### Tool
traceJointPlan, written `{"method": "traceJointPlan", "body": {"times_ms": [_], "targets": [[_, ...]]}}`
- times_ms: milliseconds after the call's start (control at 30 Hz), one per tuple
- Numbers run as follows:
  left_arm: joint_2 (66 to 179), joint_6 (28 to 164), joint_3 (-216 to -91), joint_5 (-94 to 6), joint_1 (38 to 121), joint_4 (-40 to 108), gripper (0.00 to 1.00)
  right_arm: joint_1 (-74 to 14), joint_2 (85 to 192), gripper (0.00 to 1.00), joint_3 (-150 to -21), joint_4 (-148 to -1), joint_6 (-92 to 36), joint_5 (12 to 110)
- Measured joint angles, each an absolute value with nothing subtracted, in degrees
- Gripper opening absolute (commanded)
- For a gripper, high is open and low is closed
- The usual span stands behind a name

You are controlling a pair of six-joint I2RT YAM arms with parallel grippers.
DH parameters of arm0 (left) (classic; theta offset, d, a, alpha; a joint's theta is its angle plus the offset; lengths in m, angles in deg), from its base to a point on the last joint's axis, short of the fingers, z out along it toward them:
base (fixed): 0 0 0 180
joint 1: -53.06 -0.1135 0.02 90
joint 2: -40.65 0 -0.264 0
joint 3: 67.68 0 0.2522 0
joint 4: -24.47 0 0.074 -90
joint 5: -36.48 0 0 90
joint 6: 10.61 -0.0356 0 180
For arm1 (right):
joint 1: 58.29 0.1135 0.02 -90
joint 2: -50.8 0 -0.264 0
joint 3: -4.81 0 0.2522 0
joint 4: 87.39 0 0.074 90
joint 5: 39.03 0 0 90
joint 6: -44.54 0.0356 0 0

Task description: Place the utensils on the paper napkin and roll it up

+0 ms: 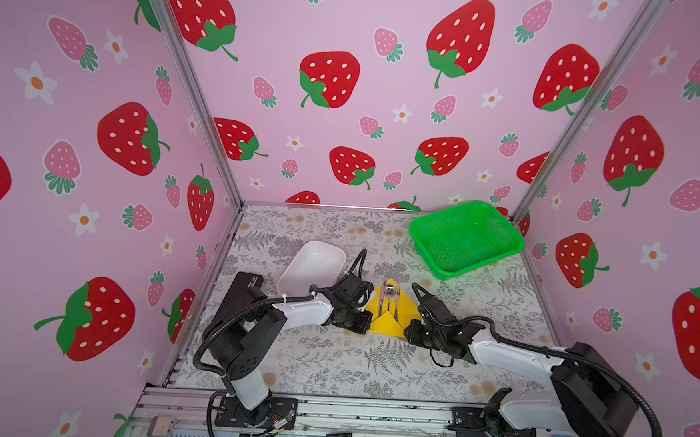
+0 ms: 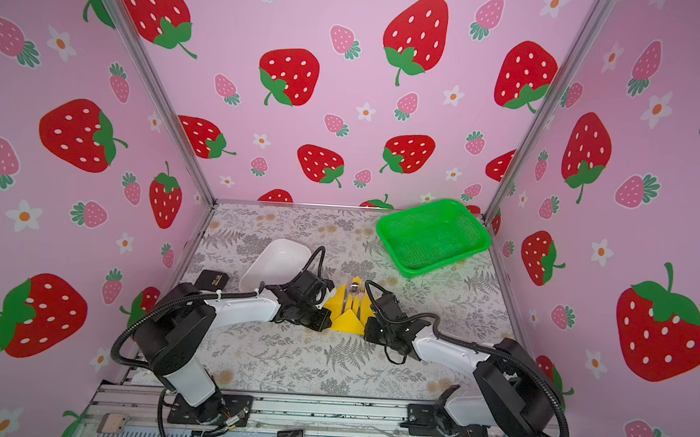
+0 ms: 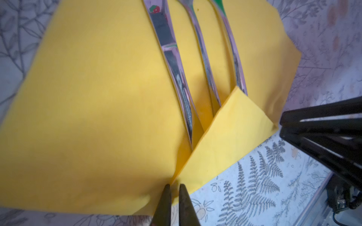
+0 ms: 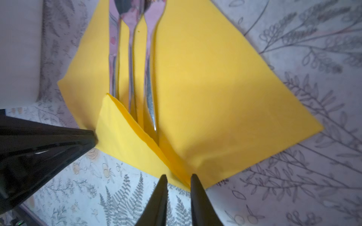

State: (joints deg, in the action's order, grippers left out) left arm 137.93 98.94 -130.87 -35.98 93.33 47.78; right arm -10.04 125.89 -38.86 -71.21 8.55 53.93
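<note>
Utensils [image 1: 391,297] side by side on paper napkin [image 1: 387,326], centre of both top views, lower corner folded over handles. Rolling apparently starting; next, bringing napkin's right side inward with right gripper, left staying put. Left gripper [image 3: 176,187] jaws nearly together on fold's end; right gripper [image 4: 178,179] jaws slightly apart around its edge. White dish [image 1: 312,267] upper left, green basket [image 1: 465,239] upper right, neither obstructing.
</note>
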Motion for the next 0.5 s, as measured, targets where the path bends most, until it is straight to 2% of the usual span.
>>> {"method": "traceJointPlan", "body": {"times_ms": [200, 367, 500], "targets": [[137.93, 98.94, -131.22, -36.00, 93.33, 48.30, 0.13, -9.89, 125.14, 0.24, -38.86, -78.89, 7.22, 60.12], [137.93, 98.92, -131.29, -35.98, 93.33, 48.72, 0.13, -8.95, 132.03, 0.21, -40.98, -82.25, 6.68, 64.82], [137.93, 98.92, -131.31, -35.89, 93.33, 48.76, 0.14, -8.64, 135.94, 0.20, -43.19, -82.32, 6.81, 64.75]]}}
